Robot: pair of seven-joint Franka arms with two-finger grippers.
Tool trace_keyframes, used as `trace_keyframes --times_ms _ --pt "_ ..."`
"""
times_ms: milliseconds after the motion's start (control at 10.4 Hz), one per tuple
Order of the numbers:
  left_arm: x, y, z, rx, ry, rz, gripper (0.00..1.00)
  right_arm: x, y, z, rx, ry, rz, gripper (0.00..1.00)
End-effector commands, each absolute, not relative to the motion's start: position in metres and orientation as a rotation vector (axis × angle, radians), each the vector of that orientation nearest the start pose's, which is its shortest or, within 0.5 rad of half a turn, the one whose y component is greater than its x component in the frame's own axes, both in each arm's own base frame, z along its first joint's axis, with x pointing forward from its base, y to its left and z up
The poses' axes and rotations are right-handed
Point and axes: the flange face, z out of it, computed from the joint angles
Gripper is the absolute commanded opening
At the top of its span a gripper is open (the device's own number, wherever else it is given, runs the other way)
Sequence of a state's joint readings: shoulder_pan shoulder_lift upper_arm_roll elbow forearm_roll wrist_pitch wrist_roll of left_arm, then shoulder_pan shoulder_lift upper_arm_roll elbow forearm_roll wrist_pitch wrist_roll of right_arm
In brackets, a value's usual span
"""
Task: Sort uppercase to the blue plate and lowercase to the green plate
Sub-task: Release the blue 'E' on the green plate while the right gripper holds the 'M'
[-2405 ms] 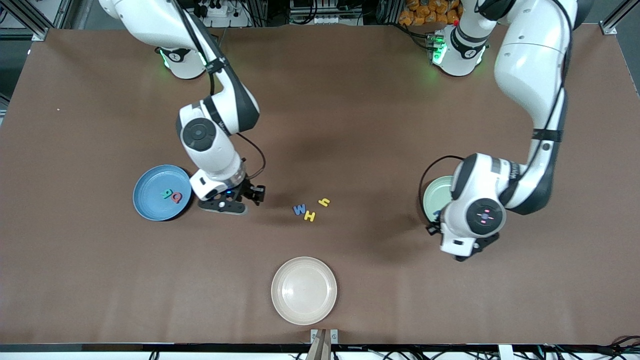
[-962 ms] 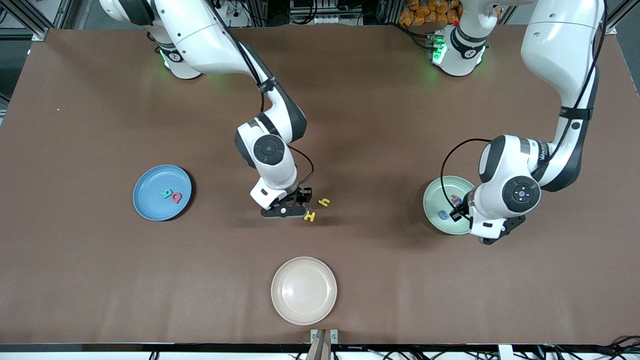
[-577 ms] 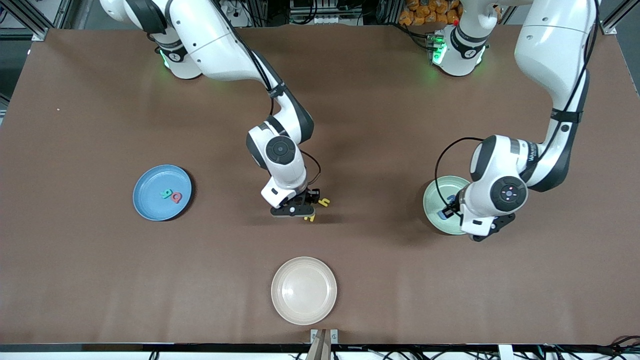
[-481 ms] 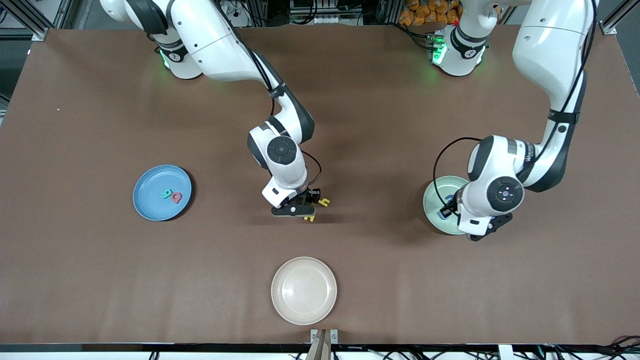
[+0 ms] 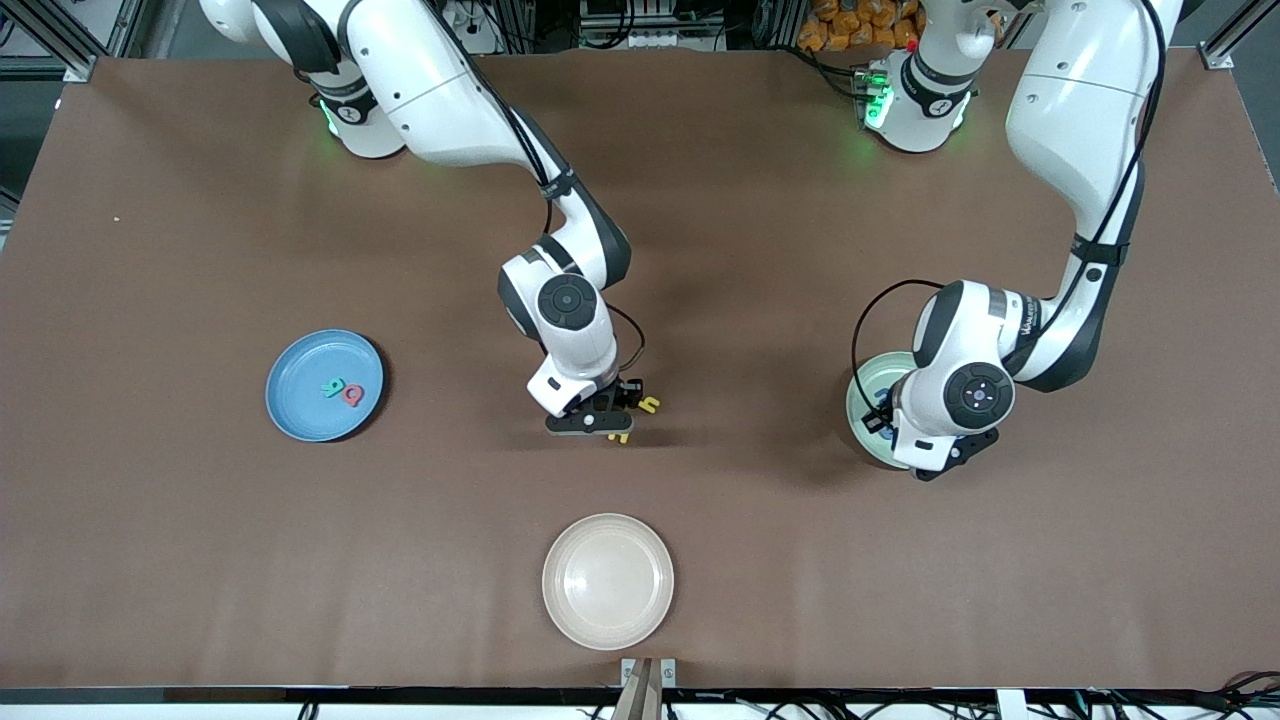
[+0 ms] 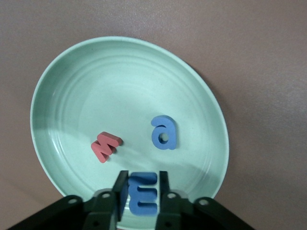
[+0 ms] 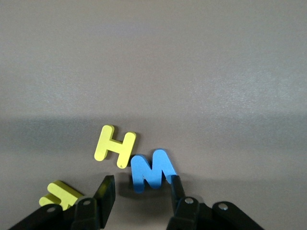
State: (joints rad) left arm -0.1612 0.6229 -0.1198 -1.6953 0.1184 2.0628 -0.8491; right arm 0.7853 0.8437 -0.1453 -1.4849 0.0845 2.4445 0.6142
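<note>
1. Our right gripper [image 7: 142,181] sits low over the brown table [image 5: 200,550] near its middle. Its black fingers are parted around the blue W [image 7: 151,172]: one finger touches the letter's edge and the other stands a little apart from it, so nothing is gripped.
2. The blue W is a thick, blocky foam capital lying flat. The yellow H [image 7: 115,146], equally blocky, lies just beside it, and the rounder yellow h [image 7: 60,194] lies near both.
3. Our left gripper [image 6: 143,179] hangs over the green plate [image 6: 120,86], closed on the blue m [image 6: 143,192], which it holds between its pads above the plate's rim.
4. The green plate is round, smooth pale mint plastic with faint concentric rings and a raised rim, toward the left arm's end of the table. A red w/m shape [image 6: 105,145] and a blue a [image 6: 164,132] lie flat in it, apart from each other.
5. The blue plate [image 5: 300,400], round and rimmed, lies toward the right arm's end. It holds the teal R [image 5: 331,387] and the red Q [image 5: 352,396] side by side.
6. A glossy beige plate [image 5: 608,581] sits nearer the front camera than the loose letters.
</note>
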Motion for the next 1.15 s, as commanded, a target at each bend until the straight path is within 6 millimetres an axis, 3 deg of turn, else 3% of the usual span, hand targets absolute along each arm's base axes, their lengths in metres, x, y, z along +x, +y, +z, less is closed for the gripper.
trace_keyframes --times_ms 0,385,673,1058 --pt "0.622 -0.18 0.213 -2.881 -0.728 0.292 1.0 0.579 0.449 0.181 -3.131 -0.095 -0.26 0.55" --pt "0.631 -0.175 0.226 -2.891 -0.732 0.251 1.0 0.579 0.447 0.18 -3.145 -0.145 -0.263 0.54" --pt "0.646 -0.165 0.25 -2.906 -0.757 0.18 1.0 0.581 0.446 0.183 -3.163 -0.211 -0.278 0.54" --pt "0.655 -0.165 0.263 -2.918 -0.772 0.139 1.0 0.593 0.443 0.204 -3.2 -0.287 -0.214 0.54"
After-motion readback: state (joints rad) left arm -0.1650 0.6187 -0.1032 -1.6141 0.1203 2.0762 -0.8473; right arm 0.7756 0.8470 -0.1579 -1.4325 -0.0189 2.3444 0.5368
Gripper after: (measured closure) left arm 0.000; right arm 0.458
